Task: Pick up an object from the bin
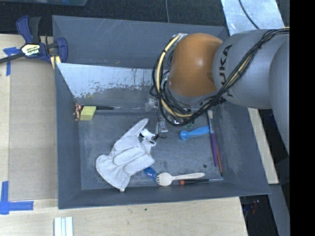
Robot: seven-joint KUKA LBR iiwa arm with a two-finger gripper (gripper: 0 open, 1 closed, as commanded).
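Observation:
My gripper point(160, 128) reaches down below the orange wrist cover, near the middle of the bin. It is right at the upper right end of a white work glove point(126, 155), which lies crumpled across the bin's floor towards the front left. Whether it touches the glove I cannot tell. A small blue scoop point(194, 132) lies just to the right of the gripper.
A purple pen point(214, 149) lies along the right wall. A white plastic fork point(178, 178), a dark marker point(197, 182) and a small blue piece point(150, 172) lie by the front wall. A yellow block on a black stick point(87, 113) rests at the back left.

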